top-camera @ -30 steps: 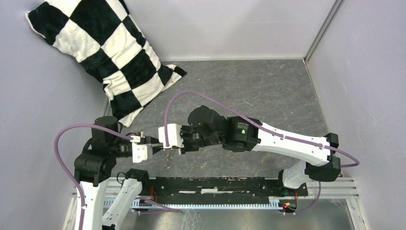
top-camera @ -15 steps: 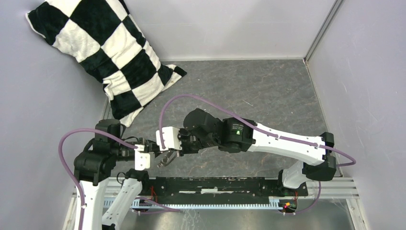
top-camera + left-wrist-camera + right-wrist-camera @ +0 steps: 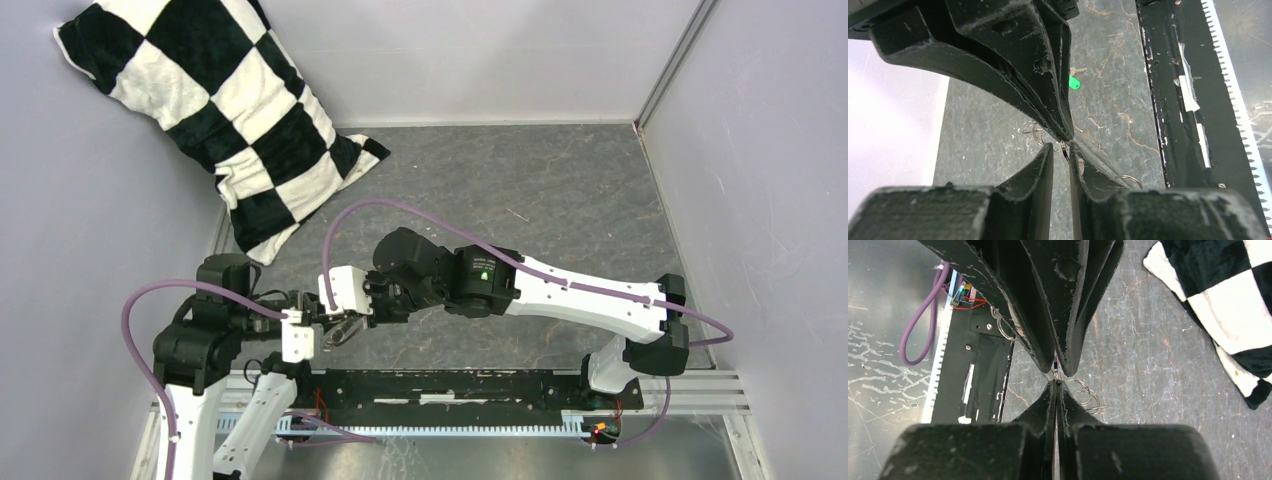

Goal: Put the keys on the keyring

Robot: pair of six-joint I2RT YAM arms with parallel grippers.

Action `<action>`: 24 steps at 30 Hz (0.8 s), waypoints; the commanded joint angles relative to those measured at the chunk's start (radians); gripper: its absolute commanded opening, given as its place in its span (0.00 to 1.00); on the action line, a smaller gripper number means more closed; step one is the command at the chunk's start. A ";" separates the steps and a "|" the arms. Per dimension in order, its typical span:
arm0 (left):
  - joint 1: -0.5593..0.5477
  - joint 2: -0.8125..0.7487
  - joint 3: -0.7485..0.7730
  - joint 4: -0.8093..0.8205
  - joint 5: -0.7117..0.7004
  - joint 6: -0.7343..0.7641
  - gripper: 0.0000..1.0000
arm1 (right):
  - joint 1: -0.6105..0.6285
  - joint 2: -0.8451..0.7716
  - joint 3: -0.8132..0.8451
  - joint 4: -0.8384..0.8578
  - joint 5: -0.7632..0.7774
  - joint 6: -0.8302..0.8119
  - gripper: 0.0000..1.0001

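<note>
My two grippers meet tip to tip high over the grey table, near its front left. The right gripper (image 3: 1055, 383) is shut on the thin edge of the keyring (image 3: 1056, 371), whose small silvery rings (image 3: 1089, 396) hang beside its tips. The left gripper (image 3: 1061, 150) faces it with its jaws a narrow gap apart. A dark bit of the keyring (image 3: 1064, 150) sits in that gap, against one finger. A key with a bright green head (image 3: 1074, 83) lies on the table beyond the fingers, apart from both grippers. In the top view the right arm hides it.
A black-and-white checkered pillow (image 3: 215, 110) leans in the back left corner. The black rail (image 3: 450, 385) of the arm mount runs along the near edge. Grey walls close in the left, back and right sides. A purple cable (image 3: 340, 215) loops over the right arm.
The right arm has shifted left and toward the near edge with the keyring. The left gripper has moved toward the near edge and down, still facing it tip to tip.
</note>
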State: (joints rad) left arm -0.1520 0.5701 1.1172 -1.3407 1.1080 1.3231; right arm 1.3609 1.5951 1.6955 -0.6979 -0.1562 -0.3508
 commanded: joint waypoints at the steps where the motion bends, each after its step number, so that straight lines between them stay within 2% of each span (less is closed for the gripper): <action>1: 0.001 -0.016 0.001 0.021 -0.035 0.019 0.27 | 0.004 -0.015 0.022 0.056 -0.024 0.014 0.01; 4: 0.002 0.004 0.020 -0.008 -0.043 0.015 0.26 | 0.004 -0.036 -0.007 0.082 -0.032 0.015 0.00; 8: 0.000 0.070 0.076 -0.121 -0.042 0.088 0.23 | 0.003 -0.062 -0.050 0.116 -0.044 0.017 0.00; 11: 0.000 0.098 0.093 -0.124 -0.048 0.081 0.25 | 0.002 -0.077 -0.070 0.129 -0.070 0.018 0.00; 17: 0.000 0.092 0.099 -0.124 -0.030 0.082 0.47 | -0.029 -0.127 -0.152 0.190 -0.097 0.042 0.01; 19: 0.000 0.088 0.099 -0.124 -0.034 0.073 0.65 | -0.068 -0.165 -0.205 0.253 -0.151 0.069 0.00; 21: 0.000 0.089 0.099 -0.123 -0.041 0.066 0.69 | -0.106 -0.199 -0.261 0.309 -0.201 0.090 0.00; 24: 0.000 0.089 0.093 -0.111 -0.064 0.045 0.69 | -0.131 -0.240 -0.334 0.387 -0.231 0.112 0.00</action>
State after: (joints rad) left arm -0.1528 0.6605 1.1866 -1.4601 1.0679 1.3697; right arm 1.2655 1.4319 1.4158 -0.4774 -0.3065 -0.2905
